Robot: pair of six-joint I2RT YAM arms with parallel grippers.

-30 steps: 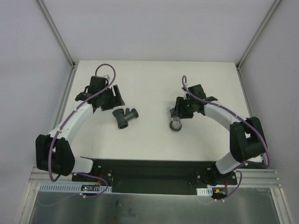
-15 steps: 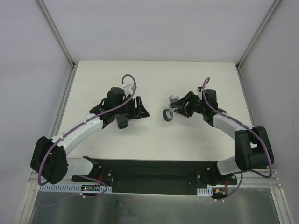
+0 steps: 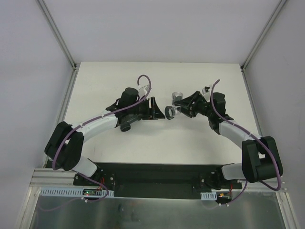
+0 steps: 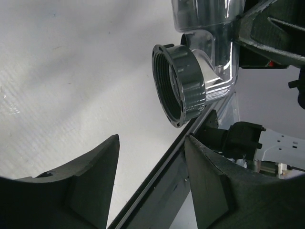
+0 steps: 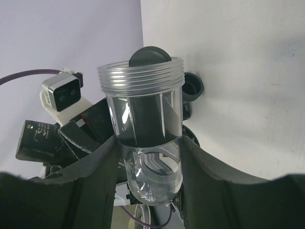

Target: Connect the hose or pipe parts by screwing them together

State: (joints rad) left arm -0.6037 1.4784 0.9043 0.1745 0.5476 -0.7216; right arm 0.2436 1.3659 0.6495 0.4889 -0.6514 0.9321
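The dark grey branched fitting lies on the white table, partly hidden under my left forearm. My left gripper has reached past it to the table's middle and stands open with nothing between its fingers. My right gripper is shut on the clear connector, which it holds above the table. That connector has a threaded clear mouth and a side arm carrying a grey threaded nut. The nut faces my left gripper, a short way off.
White walls with aluminium frame posts close in the table on the left, right and back. The black base plate with both arm bases runs along the near edge. Purple cables loop over each wrist.
My left arm swung in toward the table's middle. My right gripper lifted the clear connector and turned its grey nut leftward. My left gripper moved right, past the dark fitting, which stayed put.
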